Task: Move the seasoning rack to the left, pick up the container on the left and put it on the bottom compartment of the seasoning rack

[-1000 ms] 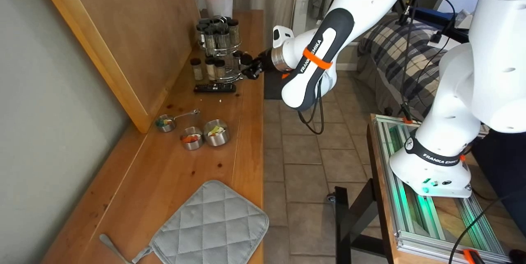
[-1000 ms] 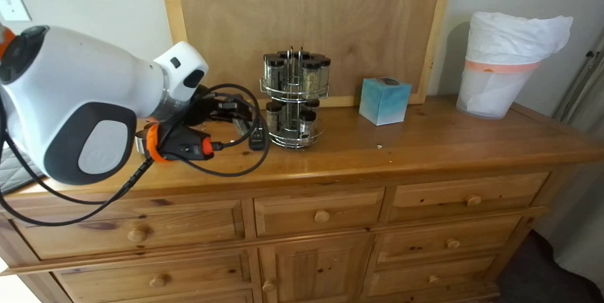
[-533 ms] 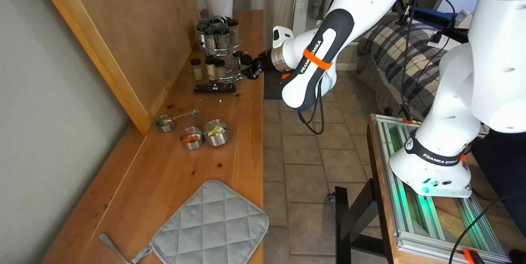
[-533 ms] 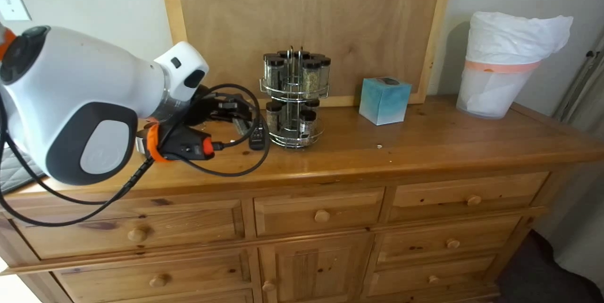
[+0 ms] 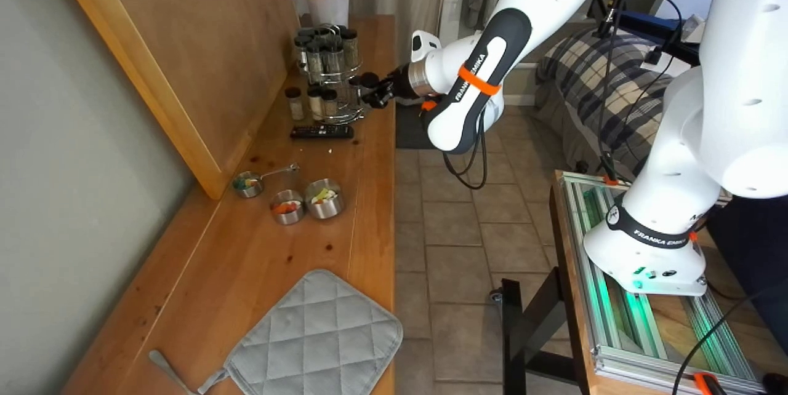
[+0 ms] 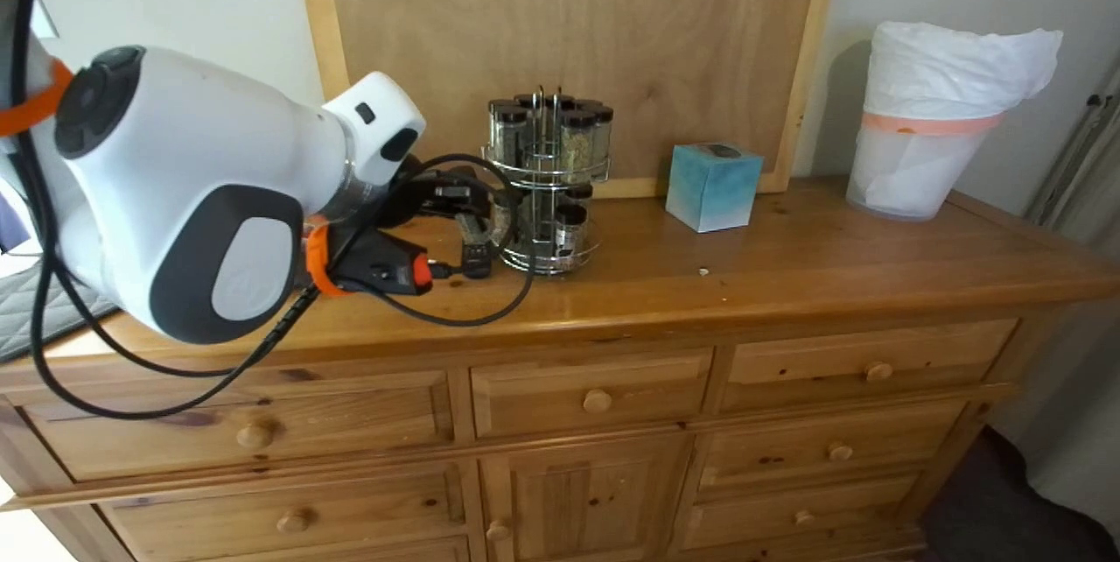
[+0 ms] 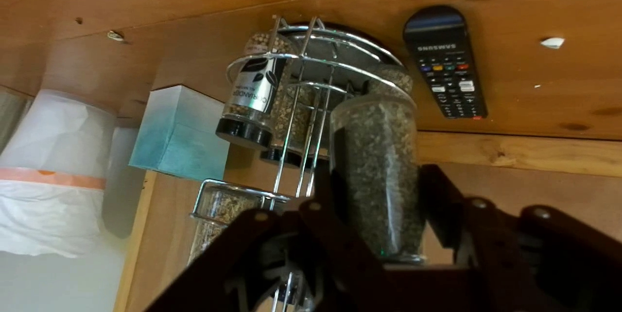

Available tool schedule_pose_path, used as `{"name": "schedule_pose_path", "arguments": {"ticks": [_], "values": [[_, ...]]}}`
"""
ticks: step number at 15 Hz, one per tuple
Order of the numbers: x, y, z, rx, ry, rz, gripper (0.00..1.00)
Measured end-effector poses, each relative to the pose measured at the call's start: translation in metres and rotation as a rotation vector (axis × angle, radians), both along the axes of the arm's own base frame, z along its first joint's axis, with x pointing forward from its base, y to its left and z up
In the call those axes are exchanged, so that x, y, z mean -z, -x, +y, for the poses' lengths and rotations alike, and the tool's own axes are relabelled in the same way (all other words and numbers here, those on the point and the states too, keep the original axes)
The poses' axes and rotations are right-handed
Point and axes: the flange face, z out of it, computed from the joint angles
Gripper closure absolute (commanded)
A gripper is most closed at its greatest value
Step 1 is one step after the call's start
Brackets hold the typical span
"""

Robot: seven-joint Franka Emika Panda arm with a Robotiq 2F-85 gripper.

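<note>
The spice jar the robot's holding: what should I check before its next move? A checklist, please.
1. Spice jar gripped by the tool: ok, it looks clamped.
2. Rack standing upright: ok, in both exterior views.
3. Room in the lower tier: cannot tell; the spice jar hides part of it.
4. Spice jar clear of the rack: cannot tell; they overlap in the wrist view.
5. Remote control not pinned under the rack: ok, it lies beside it.
6. Spice jar set in the lower tier: not ok; the tool holds it.
</note>
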Motion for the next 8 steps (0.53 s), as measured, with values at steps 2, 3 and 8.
{"name": "schedule_pose_path", "arguments": {"ticks": [2, 3, 8], "values": [[-0.001, -0.002, -0.008, 0.007, -0.011, -0.011, 0.77], [-0.001, -0.004, -0.013, 0.011, -0.017, -0.019, 0.77], [0.005, -0.015, -0.030, 0.016, -0.053, -0.042, 0.77]]}}
